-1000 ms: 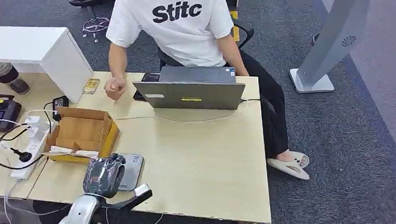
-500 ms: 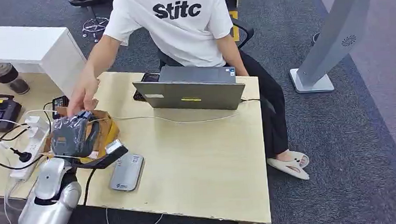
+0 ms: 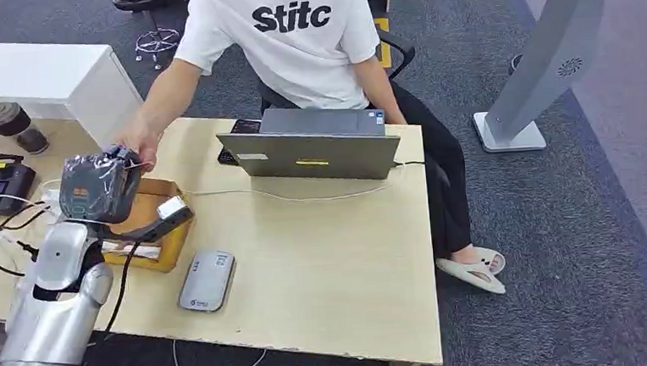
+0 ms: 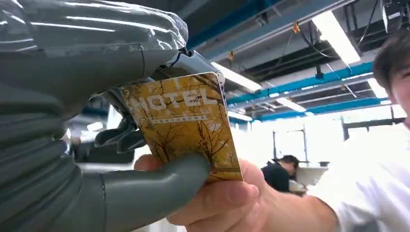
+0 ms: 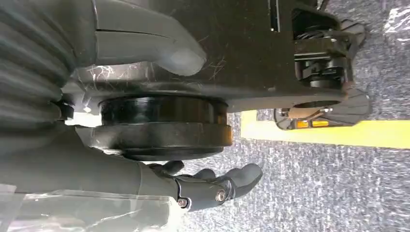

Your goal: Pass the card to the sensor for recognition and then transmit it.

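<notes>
Pinched in the left hand (image 4: 96, 145) above the pale wooden desk (image 3: 333, 250) on grey carpet, a yellow card (image 4: 186, 123) marked "HOTEL" is also touched by a person's hand (image 4: 227, 198).

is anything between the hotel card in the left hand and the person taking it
Nothing visible. The left hand pinches the hotel card, and the person's hand already touches the card's far end in the left wrist view.

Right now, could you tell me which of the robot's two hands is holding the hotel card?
The left hand, raised toward the person's hand; it pinches the card, unlike the empty right hand.
</notes>
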Available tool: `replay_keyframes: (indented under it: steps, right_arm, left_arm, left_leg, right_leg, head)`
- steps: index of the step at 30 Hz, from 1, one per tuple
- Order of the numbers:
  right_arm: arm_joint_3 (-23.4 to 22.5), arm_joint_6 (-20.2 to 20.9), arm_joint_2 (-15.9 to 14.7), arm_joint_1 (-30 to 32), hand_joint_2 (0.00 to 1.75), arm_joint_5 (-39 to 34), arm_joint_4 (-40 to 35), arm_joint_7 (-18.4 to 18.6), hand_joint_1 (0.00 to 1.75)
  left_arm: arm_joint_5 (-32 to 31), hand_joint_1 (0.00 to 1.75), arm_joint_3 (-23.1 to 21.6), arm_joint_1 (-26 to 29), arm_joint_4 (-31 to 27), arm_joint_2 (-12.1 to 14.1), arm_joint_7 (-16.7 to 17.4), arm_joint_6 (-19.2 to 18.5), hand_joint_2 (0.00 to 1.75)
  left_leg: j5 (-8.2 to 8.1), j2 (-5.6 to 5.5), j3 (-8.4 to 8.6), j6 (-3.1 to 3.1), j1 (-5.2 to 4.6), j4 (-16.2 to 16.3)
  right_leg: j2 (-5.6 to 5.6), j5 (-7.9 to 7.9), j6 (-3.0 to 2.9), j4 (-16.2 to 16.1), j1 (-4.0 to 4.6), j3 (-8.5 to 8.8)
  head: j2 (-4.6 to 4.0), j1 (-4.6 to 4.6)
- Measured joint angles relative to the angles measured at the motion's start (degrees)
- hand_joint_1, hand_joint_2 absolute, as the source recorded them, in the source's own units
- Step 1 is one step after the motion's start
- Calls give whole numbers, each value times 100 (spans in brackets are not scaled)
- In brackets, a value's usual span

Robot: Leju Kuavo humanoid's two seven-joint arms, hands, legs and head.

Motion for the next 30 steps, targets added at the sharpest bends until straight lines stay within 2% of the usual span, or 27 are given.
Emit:
replay_keyframes:
  steps: [1, 2, 4, 7, 9, 10, 11, 13, 14, 18, 25, 30]
  right_arm:
    - [0, 22, 0, -1, 175, 0, -2, 31, 0]
    - [0, 35, 0, -4, 175, 0, -2, 31, 0]
    - [0, 20, 0, -6, 175, 2, 0, 26, 0]
    - [0, -28, 0, -12, 175, 18, 0, 24, 0]
    - [0, -118, -11, -19, 175, 99, -4, -103, 0]
    - [0, -109, -112, -35, 175, 175, -50, -254, 0]
    - [-4, 86, -377, -72, 175, 217, -171, -181, 0]
    - [-116, 814, -913, -83, 175, 407, -784, 386, 0]
    - [-194, 938, -1101, 2, 175, 561, -1013, 581, 0]
    - [-641, 979, -1526, -1, 175, 1135, -1557, 653, 0]
    - [-924, 979, -1604, 24, 175, 1270, -1849, 584, 0]
    - [-1130, 988, -1654, 186, 175, 1340, -2043, 520, 0]
  left_arm:
    - [-111, 161, -20, -159, 74, 31, 35, -33, 175]
    - [-200, 0, -48, -313, 157, 33, 104, -46, 175]
    - [-275, 0, -59, -529, 256, 20, 269, -4, 175]
    - [-242, 0, -63, -774, 426, -79, 539, 395, 175]
    - [-161, 0, -63, -839, 514, -145, 579, 586, 175]
    - [-47, 0, -63, -877, 605, -177, 511, 671, 175]
    - [57, 0, -63, -933, 731, -195, 437, 773, 175]
    - [215, 0, -66, -1057, 1008, -219, 371, 951, 175]
    - [263, 0, -66, -1092, 1117, -225, 352, 999, 175]
    - [333, 0, -66, -1105, 1377, -232, 361, 973, 175]
    - [573, 0, -66, -1058, 1619, -219, 282, 1088, 175]
    - [944, 0, -63, -641, 1486, -151, 26, 1211, 175]
  left_leg:
    - [1, 1, 0, -2, 1, 0]
    - [2, 1, -2, -3, 4, 0]
    - [3, 2, -1, -3, 4, 0]
    - [2, 1, -2, -2, 1, 1]
    - [1, 2, -3, -2, -2, 2]
    - [1, 4, -3, -2, -2, 4]
    - [1, 9, -5, -2, -7, 8]
    - [7, 15, -5, 8, -22, 8]
    - [12, 10, -14, 13, -22, 4]
    - [20, 41, -28, 25, -23, 11]
    - [24, 40, -29, 22, -30, 8]
    - [21, 41, -34, 21, -26, 4]
  right_leg:
    - [1, 3, -4, 0, 1, -1]
    - [2, 4, -4, 2, 1, -2]
    - [4, 4, -4, 2, 1, -2]
    - [2, 4, -4, 2, 1, -1]
    - [4, 3, -3, 1, 0, -4]
    - [5, 4, -3, 0, 0, -6]
    - [7, 10, 3, -2, -1, -12]
    - [11, 18, 13, -4, -11, -16]
    - [4, 19, 15, -3, -10, -18]
    - [33, 45, 24, -6, -13, -38]
    - [33, 47, 26, 0, -11, -41]
    - [33, 39, 20, 1, -9, -45]
  head:
    - [0, 2]
    - [0, 0]
    - [0, 0]
    - [0, 2]
    - [0, 2]
    - [0, 0]
    - [0, 2]
    - [0, -11]
    - [0, -29]
    - [0, -2]
    - [0, -17]
    - [0, -13]
